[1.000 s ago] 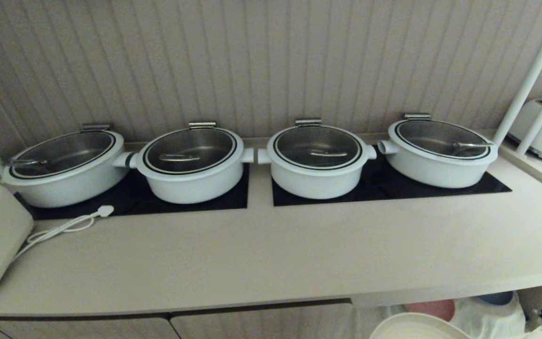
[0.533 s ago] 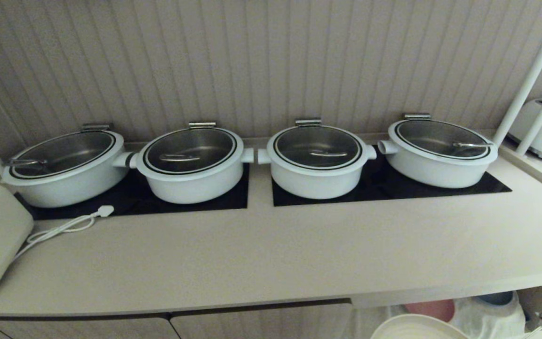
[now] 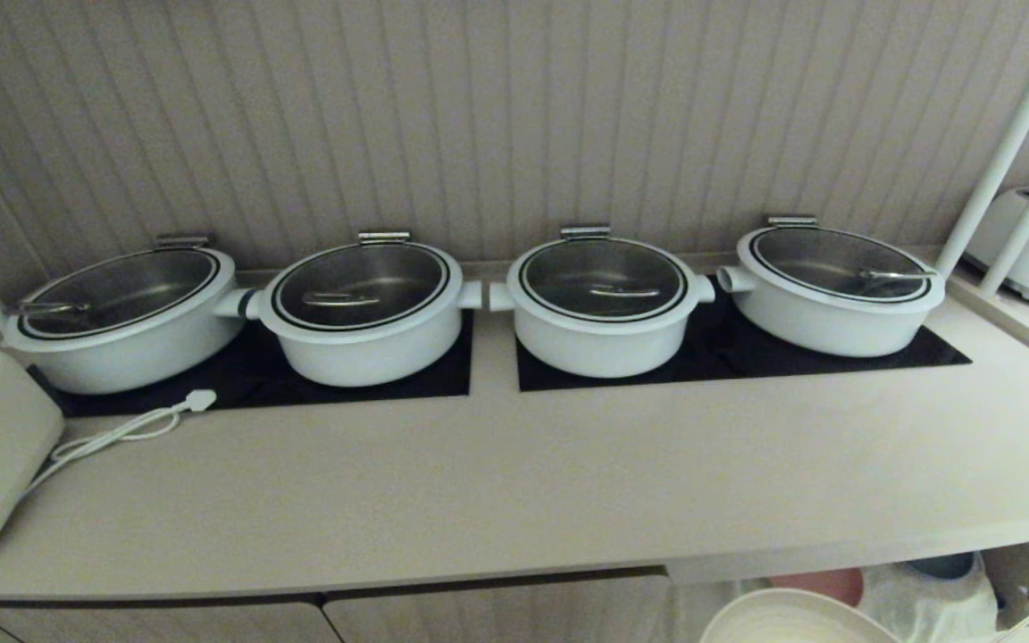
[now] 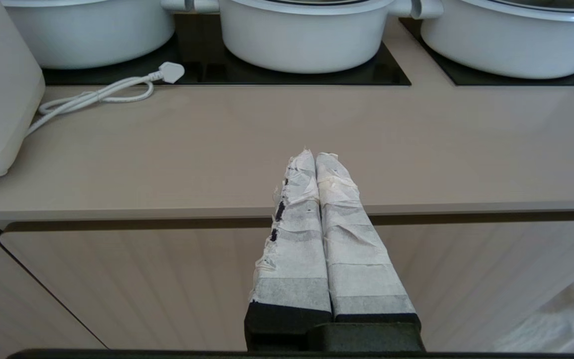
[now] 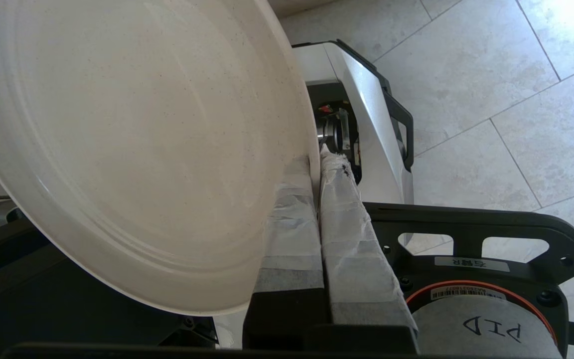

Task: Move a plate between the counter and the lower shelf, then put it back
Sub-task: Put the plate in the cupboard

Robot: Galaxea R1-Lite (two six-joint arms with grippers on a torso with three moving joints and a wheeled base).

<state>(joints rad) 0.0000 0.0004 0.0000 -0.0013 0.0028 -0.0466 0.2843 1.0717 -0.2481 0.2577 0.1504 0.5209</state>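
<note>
The plate point(image 5: 132, 149) you're carrying looks like stiff, glossy ceramic: rigid, probably fairly heavy for a grip at one edge, and breakable if it knocks the counter point(image 3: 514, 482) on the way up. Its low raised rim is the only real hold, and that is where you have it; a pinch this far from the centre lets the plate sag or swing, so I'd keep the wrist slow. The right gripper point(image 5: 317, 169) is clamped tight on that rim, one taped finger on each face, with the whole disc spreading away to one side of the fingers. In the head view the plate point(image 3: 796, 621) shows only as a pale arc at the near right, below the counter's front edge and in front of the pink and blue things in the lower shelf point(image 3: 925, 598). Your left gripper point(image 4: 315, 159) hangs closed and empty in front of the counter edge, left of the work.
</note>
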